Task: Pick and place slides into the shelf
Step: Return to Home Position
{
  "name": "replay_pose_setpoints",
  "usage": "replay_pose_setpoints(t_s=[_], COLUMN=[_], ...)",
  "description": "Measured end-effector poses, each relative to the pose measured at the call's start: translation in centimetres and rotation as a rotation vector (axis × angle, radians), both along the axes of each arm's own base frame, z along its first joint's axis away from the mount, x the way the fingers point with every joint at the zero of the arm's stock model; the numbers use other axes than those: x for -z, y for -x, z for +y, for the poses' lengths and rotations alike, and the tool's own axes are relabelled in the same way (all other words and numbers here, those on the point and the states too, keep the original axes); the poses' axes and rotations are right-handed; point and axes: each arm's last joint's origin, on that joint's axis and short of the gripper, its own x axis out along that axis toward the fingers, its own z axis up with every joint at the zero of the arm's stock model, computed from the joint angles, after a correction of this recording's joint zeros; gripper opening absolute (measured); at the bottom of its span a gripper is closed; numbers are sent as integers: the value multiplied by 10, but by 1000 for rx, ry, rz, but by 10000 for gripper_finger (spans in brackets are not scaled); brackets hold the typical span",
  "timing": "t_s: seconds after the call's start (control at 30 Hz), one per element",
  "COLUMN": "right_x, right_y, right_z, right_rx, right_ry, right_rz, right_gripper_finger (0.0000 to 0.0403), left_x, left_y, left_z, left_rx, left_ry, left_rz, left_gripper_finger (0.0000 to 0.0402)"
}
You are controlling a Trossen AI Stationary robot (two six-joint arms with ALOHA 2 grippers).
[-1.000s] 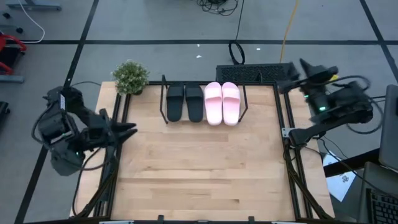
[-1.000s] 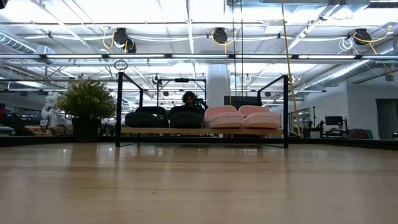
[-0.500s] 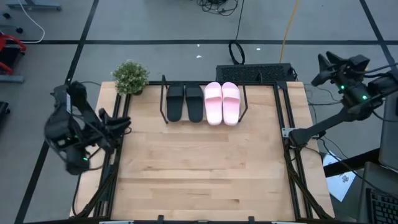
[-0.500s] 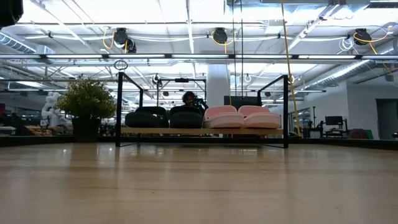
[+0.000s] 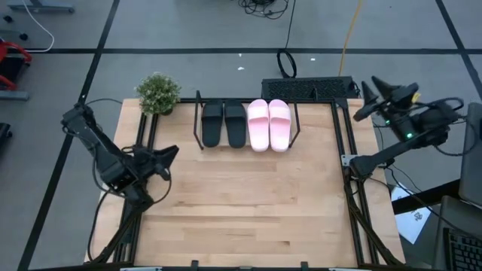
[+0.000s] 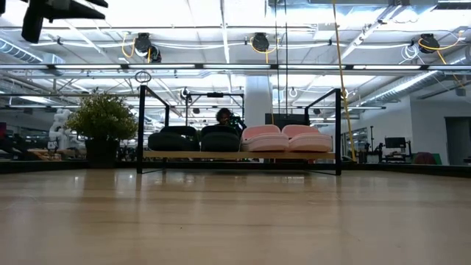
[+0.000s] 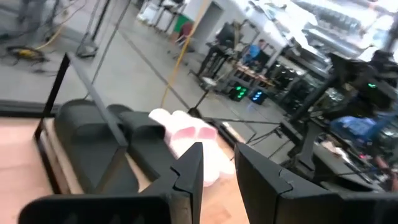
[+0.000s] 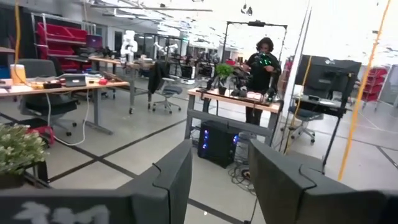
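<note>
Fingers on both arms are parted and empty. Your left fingers (image 5: 169,154) hang over the tabletop just in from its left edge, and your right fingers (image 5: 367,98) sit outside its far right corner. The shelf (image 5: 199,120) stands on the tabletop at the middle of the far edge. All four slides rest side by side on the shelf board, with the black slides (image 5: 224,124) on the left and the pale pink slides (image 5: 269,124) on the right. You have a potted plant (image 5: 158,92) at the far left corner, just beside the shelf.
</note>
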Motion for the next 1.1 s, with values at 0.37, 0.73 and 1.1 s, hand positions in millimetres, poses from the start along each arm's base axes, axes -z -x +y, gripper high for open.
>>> replay_pose_setpoints(t_s=[0.37,0.73,1.1], right_x=[48,58,98], right_y=[-30,11,14], right_z=[14,-1,1], right_rx=[-49,-72,-250], right_ry=[-11,-120,-118], right_rz=[-17,-85,-60], right_gripper_finger=[146,146,146], left_x=[-15,-17,30], left_y=[-49,-69,-41], left_z=[9,71,88], left_rx=[2,11,233], left_ry=[41,-1,-163], left_rz=[147,186,-75], left_gripper_finger=[88,88,88])
